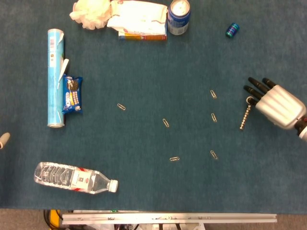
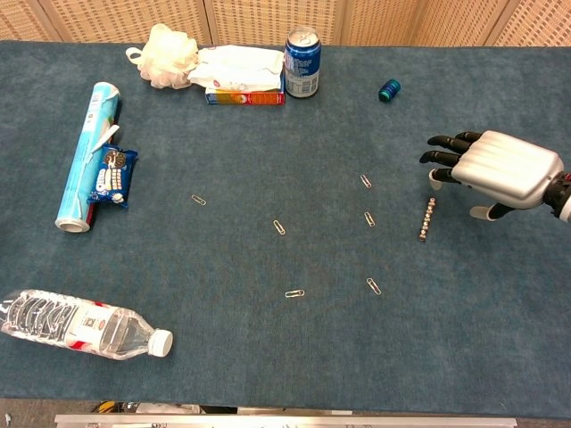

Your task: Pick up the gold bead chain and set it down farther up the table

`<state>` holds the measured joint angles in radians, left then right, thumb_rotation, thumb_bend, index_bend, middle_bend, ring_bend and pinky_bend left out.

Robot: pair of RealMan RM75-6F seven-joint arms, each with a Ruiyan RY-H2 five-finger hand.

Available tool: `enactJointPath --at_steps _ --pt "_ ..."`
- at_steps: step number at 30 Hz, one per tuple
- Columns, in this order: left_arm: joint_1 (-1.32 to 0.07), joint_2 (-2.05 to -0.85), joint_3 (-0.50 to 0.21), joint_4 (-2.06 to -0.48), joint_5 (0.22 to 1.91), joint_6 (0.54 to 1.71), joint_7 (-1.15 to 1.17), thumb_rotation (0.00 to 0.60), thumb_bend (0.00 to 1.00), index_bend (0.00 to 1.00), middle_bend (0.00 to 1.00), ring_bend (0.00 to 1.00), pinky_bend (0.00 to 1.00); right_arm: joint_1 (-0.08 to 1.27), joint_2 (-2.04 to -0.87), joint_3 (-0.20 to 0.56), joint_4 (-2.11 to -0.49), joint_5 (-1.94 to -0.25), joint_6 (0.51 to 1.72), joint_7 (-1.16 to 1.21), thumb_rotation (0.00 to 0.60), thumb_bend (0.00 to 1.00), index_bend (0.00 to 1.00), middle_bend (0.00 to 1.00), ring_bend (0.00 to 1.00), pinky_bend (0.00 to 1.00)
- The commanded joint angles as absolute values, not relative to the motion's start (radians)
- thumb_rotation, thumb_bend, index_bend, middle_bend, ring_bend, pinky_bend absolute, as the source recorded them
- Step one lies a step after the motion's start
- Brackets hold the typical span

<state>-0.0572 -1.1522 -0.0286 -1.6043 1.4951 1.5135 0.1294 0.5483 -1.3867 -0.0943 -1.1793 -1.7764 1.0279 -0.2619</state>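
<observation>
The gold bead chain (image 1: 245, 117) lies straight on the blue cloth at the right, also seen in the chest view as the chain (image 2: 427, 219). My right hand (image 1: 273, 102) hovers just right of and above the chain's far end, palm down, fingers spread and holding nothing; the chest view shows the same right hand (image 2: 492, 169) above the cloth. Of my left hand only a fingertip (image 1: 3, 139) shows at the left edge of the head view, too little to judge.
Several paper clips (image 1: 214, 116) lie scattered left of the chain. A small blue cylinder (image 1: 232, 30) and a soda can (image 1: 178, 16) stand farther up. A tube (image 1: 54, 76), cookie pack (image 1: 72, 94), water bottle (image 1: 74, 177), white puff and box sit left.
</observation>
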Motion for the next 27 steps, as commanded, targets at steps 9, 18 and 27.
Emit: enactJointPath --at_steps 9,18,27 --pt "-0.056 -1.151 -0.029 -1.605 1.496 1.515 0.128 0.600 0.14 0.50 0.45 0.33 0.51 0.573 -1.406 -0.100 -1.184 -1.763 0.990 -0.287 0.600 0.16 0.42 0.16 0.07 0.23" --pt "-0.053 -1.149 -0.029 -1.605 1.497 1.519 0.124 0.600 0.14 0.50 0.45 0.33 0.51 0.583 -1.422 -0.107 -1.175 -1.756 0.979 -0.293 0.600 0.16 0.47 0.16 0.07 0.23" --pt "-0.053 -1.149 -0.029 -1.606 1.497 1.518 0.125 0.600 0.14 0.50 0.45 0.33 0.51 0.597 -1.433 -0.105 -1.171 -1.748 0.974 -0.292 0.600 0.17 0.47 0.16 0.07 0.23"
